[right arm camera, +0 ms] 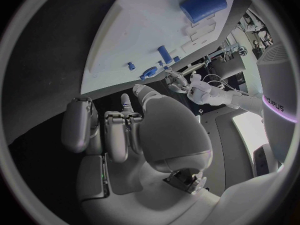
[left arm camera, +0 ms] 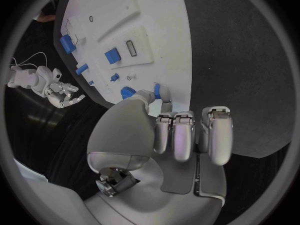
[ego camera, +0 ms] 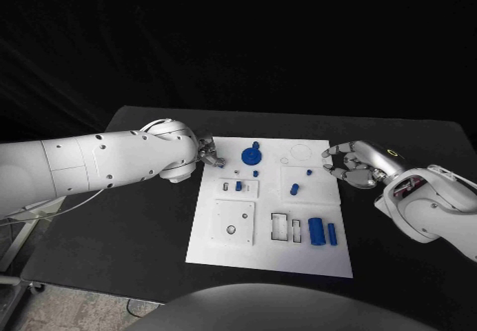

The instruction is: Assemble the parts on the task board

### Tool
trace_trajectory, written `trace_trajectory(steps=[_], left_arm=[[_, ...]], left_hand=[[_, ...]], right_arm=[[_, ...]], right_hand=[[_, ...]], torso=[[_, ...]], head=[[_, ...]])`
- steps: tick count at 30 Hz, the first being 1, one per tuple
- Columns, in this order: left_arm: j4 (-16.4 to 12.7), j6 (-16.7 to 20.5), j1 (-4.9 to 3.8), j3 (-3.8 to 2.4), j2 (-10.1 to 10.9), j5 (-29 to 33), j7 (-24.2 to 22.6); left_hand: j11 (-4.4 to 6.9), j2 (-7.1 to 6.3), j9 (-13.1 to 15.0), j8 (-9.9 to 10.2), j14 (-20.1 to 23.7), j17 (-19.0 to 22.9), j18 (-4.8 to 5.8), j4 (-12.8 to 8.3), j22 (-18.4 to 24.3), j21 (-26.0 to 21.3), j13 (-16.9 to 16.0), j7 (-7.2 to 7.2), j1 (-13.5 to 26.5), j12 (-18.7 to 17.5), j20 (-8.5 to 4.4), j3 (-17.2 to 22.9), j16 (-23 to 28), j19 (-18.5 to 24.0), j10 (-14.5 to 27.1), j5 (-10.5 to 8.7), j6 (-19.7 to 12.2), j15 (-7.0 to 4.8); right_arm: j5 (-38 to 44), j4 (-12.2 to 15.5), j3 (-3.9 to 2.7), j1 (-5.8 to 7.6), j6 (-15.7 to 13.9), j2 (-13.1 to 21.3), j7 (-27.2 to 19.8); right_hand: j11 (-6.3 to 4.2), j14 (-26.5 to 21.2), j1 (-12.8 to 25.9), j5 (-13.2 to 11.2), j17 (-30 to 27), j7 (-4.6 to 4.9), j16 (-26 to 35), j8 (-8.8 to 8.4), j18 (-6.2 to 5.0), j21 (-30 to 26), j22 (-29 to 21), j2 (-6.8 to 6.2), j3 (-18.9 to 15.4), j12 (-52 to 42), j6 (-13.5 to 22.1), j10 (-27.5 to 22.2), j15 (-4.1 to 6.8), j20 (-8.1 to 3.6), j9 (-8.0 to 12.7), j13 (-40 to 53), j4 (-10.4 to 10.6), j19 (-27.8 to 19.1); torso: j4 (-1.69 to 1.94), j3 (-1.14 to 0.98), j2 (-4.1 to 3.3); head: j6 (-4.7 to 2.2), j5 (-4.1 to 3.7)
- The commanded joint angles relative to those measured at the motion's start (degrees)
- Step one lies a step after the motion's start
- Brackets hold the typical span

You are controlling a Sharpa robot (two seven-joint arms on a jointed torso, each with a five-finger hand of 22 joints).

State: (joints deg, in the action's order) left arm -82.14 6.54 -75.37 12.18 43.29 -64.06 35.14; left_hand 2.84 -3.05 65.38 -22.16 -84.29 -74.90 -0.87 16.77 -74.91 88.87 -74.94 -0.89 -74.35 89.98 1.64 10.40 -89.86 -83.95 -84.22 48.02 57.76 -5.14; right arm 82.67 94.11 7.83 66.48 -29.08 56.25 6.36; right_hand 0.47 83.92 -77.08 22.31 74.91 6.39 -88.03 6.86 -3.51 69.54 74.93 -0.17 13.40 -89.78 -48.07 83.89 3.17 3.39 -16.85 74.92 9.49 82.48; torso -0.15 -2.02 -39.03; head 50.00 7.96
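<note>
Head view, task board: the white task board (ego camera: 268,258) lies flat in the middle of the black table (ego camera: 119,234), its long side running away from the robot.
Head view, parts: a blue gear-like part (ego camera: 252,153) sits near the far left of the board; small blue pegs (ego camera: 295,188) stand around the middle; a blue cylinder (ego camera: 316,231) and a slimmer blue bar (ego camera: 332,234) lie side by side near the right edge, beside two rectangular slots (ego camera: 281,227).
Head view, left hand: the left hand (ego camera: 211,156) is at the board's far left edge, just beside the gear-like part; whether it holds anything I cannot tell here.
Head view, right hand: the right hand (ego camera: 350,165) hovers at the board's far right edge, fingers curled loosely inward, nothing seen in them.
Left wrist view, left hand: the left hand (left arm camera: 169,135) has its fingers (left arm camera: 182,140) bent down side by side, with the thumb reaching to the board's edge, touching or just beside a blue part (left arm camera: 128,91); a firm hold cannot be confirmed.
Left wrist view, board: the task board (left arm camera: 169,30) carries a blue block (left arm camera: 112,55) and further blue pieces (left arm camera: 67,44); the right hand (left arm camera: 62,92) shows beyond the board.
Right wrist view, right hand: the right hand (right arm camera: 134,135) has fingers (right arm camera: 81,122) curled in, apart from the board and empty.
Right wrist view, board: the task board (right arm camera: 137,35) carries the blue cylinder (right arm camera: 203,5), a peg (right arm camera: 164,51) and the gear-like part (right arm camera: 149,72), with the left hand (right arm camera: 178,81) next to that part.
</note>
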Motion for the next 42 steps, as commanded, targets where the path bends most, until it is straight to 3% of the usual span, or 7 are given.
trace_trajectory(steps=[1,23,27,31,42], left_arm=[[-0.8,1.9,0.02,-0.01,0.3,0.8,-1.1],[-11.9,5.9,0.08,0.18,7.7,1.0,0.2],[-13.2,6.3,0.50,0.23,8.0,0.4,0.3],[-14.3,6.2,1.28,0.25,8.2,-0.5,0.4],[-14.9,4.8,3.23,0.31,7.9,-1.3,0.6]], left_hand=[[0.02,-0.82,0.2,-0.3,-5.7,-15.1,0.41,-0.3,-14.4,-0.3,-15.1,0.28,-0.1,0.0,0.01,1.2,-0.1,-4.7,-5.8,-0.35,0.4,0.21],[-0.10,-2.11,-0.1,0.3,-5.7,-15.1,0.31,-0.3,-14.3,-0.7,-15.1,0.11,1.1,0.0,0.05,4.0,-0.1,-4.5,-5.8,-1.16,0.2,0.30],[-0.11,-2.21,-0.3,0.4,-5.7,-15.1,0.29,-0.4,-14.3,-0.7,-15.1,0.09,1.1,0.0,0.07,4.4,-0.1,-4.4,-5.8,-1.28,0.2,0.32],[-0.12,-2.18,-0.4,0.5,-5.7,-15.1,0.30,-0.4,-14.3,-0.7,-15.1,0.07,1.2,0.0,0.08,4.7,-0.1,-4.4,-5.8,-1.34,0.2,0.33],[-0.19,-2.10,-0.7,0.8,-5.7,-15.1,0.24,-0.4,-14.2,-0.9,-15.1,-0.03,1.4,0.0,0.11,5.5,-0.1,-4.2,-5.8,-1.93,0.3,0.37]], right_arm=[[-0.3,-0.1,0.00,-0.13,0.5,-0.1,0.1],[-0.9,-0.2,0.01,-0.48,-0.1,0.6,0.1],[-1.0,-0.2,0.01,-0.53,-0.2,0.7,0.1],[-1.0,-0.1,0.01,-0.57,-0.2,0.7,0.2],[-1.4,0.2,0.01,-0.60,-0.3,1.2,0.2]], right_hand=[[0.23,5.5,-0.6,0.2,13.6,-0.13,0.3,-0.36,-0.73,-0.2,9.5,-0.07,0.3,-0.2,-0.3,6.1,-0.17,-0.17,0.0,15.1,0.2,0.1],[0.25,5.5,-0.6,0.4,13.5,-0.09,0.4,-0.40,-0.77,-0.4,9.4,-0.10,0.4,0.1,-0.3,5.8,-0.18,-0.16,0.1,14.9,0.1,0.1],[0.25,5.5,-0.6,0.4,13.5,-0.09,0.4,-0.40,-0.77,-0.4,9.4,-0.10,0.4,0.1,-0.3,5.8,-0.18,-0.16,0.1,14.9,0.1,0.1],[0.27,5.4,-0.6,0.5,13.4,-0.07,0.5,-0.43,-0.78,-0.4,9.4,-0.13,0.5,0.1,-0.3,5.8,-0.19,-0.16,0.1,14.9,0.1,0.1],[0.27,5.4,-0.6,0.5,13.4,-0.07,0.5,-0.43,-0.78,-0.4,9.4,-0.13,0.5,0.1,-0.3,5.8,-0.19,-0.16,0.1,14.9,0.0,0.0]], torso=[[-0.02,0.02,-0.03],[-0.03,-0.01,0.01],[0.06,0.01,0.00],[-0.09,-0.03,0.02],[0.01,0.03,-0.09]], head=[[0.00,0.11],[0.00,0.42],[0.00,0.26],[0.00,0.32],[0.00,0.26]])
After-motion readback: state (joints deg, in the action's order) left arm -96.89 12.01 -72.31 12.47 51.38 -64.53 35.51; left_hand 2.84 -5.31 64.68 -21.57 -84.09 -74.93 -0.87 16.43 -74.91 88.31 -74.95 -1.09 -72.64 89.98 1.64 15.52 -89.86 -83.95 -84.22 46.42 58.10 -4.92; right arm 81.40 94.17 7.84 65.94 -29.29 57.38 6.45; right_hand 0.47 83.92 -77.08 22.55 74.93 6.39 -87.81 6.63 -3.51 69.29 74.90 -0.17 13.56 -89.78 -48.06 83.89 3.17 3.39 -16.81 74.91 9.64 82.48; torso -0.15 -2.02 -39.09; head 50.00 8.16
